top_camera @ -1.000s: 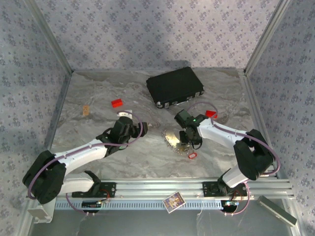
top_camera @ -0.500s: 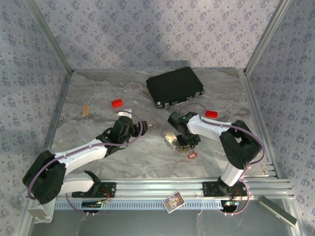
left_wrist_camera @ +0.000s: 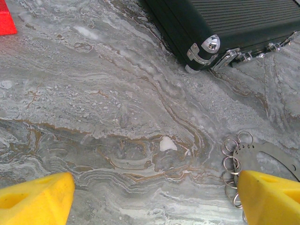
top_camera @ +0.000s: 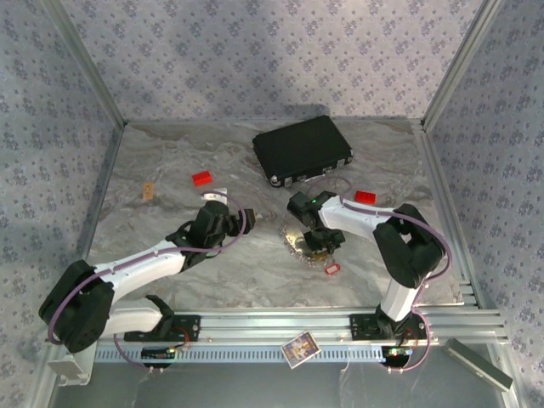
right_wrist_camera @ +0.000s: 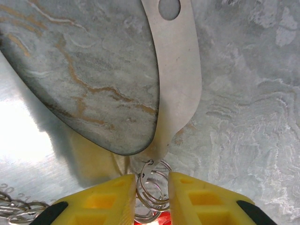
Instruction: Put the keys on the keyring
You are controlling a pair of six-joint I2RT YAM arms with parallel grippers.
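**Left gripper** [left_wrist_camera: 154,182]: jaws released and wide apart, held well above the table [left_wrist_camera: 93,103], with the keyring [top_camera: 295,241] just beside one finger.

**Keyring:** laid flat near the table's centre, with small split rings fanned along its edge.

**Right gripper** [right_wrist_camera: 152,188]: jaws seemingly clenched on a cluster of those rings.

**Red key** [top_camera: 332,269]: loose on the table close to the right gripper, not yet threaded.

For threading, a single ring is best isolated and gripped firmly. The plate should be steadied by the left gripper, lest the whole keyring be dragged.
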